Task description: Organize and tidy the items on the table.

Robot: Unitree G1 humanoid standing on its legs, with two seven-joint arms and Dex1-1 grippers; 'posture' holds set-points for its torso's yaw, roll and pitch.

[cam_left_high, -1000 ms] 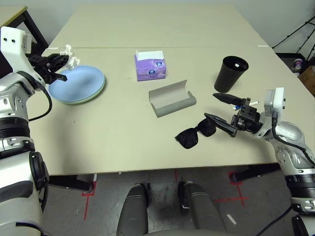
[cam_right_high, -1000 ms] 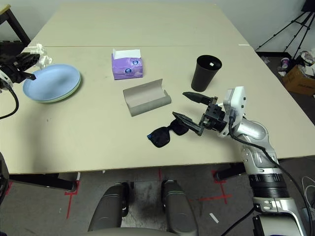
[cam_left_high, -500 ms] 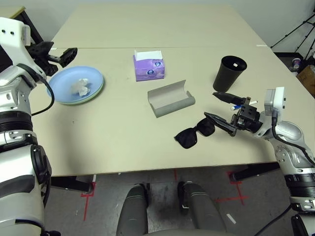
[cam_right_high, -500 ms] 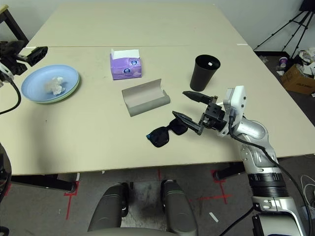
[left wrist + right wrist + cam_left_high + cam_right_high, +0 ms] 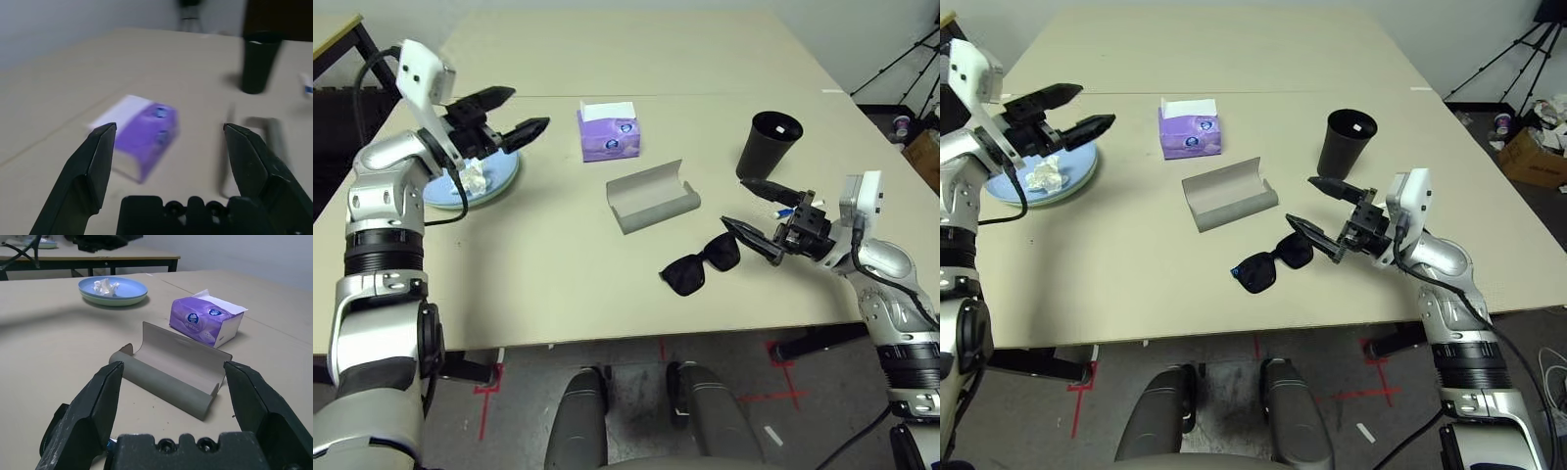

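My left gripper (image 5: 525, 110) hangs open and empty above the table (image 5: 538, 264), between the stacked pale green and light blue plates (image 5: 505, 173) and the purple tissue box (image 5: 607, 133). The crumpled white tissue (image 5: 475, 179) lies on the top plate. My right gripper (image 5: 736, 203) is open just right of the black sunglasses (image 5: 690, 271), not touching them. The grey glasses case (image 5: 654, 196) lies open mid-table; the right wrist view looks at this case (image 5: 171, 367) between the open fingers. The black cup (image 5: 771, 145) stands upright behind the right gripper. A white pen (image 5: 787, 209) lies partly hidden by that gripper.
A seam runs across the table behind the tissue box, with bare tabletop beyond it. Bare surface lies in front of the plates and the case, up to the near edge. A tripod (image 5: 901, 73) and floor clutter stand off the table's right side.
The left gripper opened and dropped the tissue on the plate, then swung right toward the tissue box. The right gripper barely moved.
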